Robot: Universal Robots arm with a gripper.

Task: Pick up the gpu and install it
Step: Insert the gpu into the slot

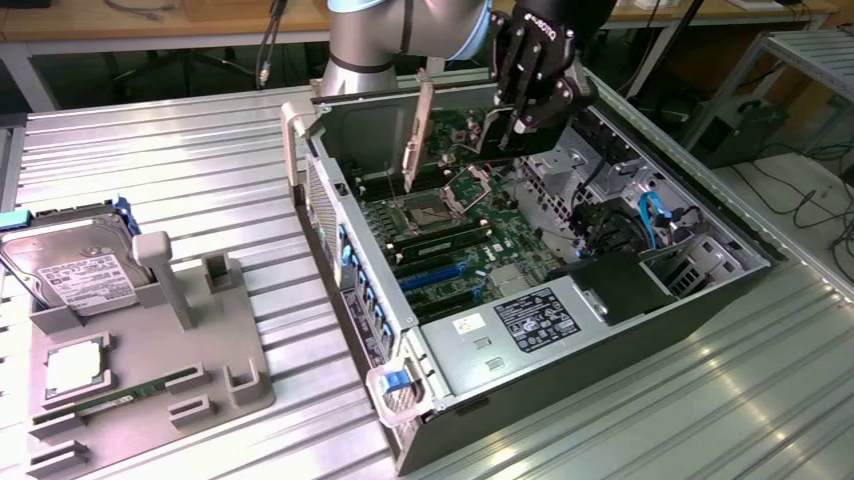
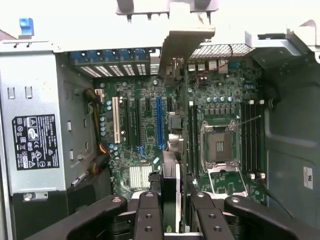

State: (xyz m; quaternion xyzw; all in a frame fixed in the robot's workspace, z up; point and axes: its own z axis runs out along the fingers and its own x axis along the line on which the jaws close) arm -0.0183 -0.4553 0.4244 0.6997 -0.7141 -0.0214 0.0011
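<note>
Black end effector [image 2: 170, 220] fingers [image 2: 148, 220] fill the foreground of the wrist view, closed partway on the edge of the gpu [image 2: 172, 175], which stands on edge between them. Gpu: thin green card with a long silver bracket [image 2: 181, 47] at its far end, held above the open computer case [image 2: 30, 100] and over the motherboard [image 2: 145, 145]; not seated in any slot. Motherboard, wrist view: one white expansion slot [image 2: 116, 120], one blue expansion slot [image 2: 160, 122], an open CPU socket [image 2: 220, 147] with memory slots to either side, a small silver heatsink [image 2: 139, 176].

Exterior view: end effector [image 1: 514, 110] on the arm [image 1: 374, 35] holds the gpu [image 1: 461, 135] upright above the far end of the case, bracket [image 1: 416, 130] hanging toward the exterior view's left. Case [image 1: 461, 400] lies on its side, lid off, on a ribbed metal surface [image 1: 174, 160]. Within it: motherboard [image 1: 454, 230], labelled power supply [image 1: 534, 320], blue cable [image 1: 654, 215].

Grey parts fixture [image 1: 147, 370], well apart at the exterior view's left, on the same surface. It carries a hard drive [image 1: 67, 270] with a white label, a CPU [image 1: 78, 368] and a RAM stick [image 1: 134, 392] lying flat.
</note>
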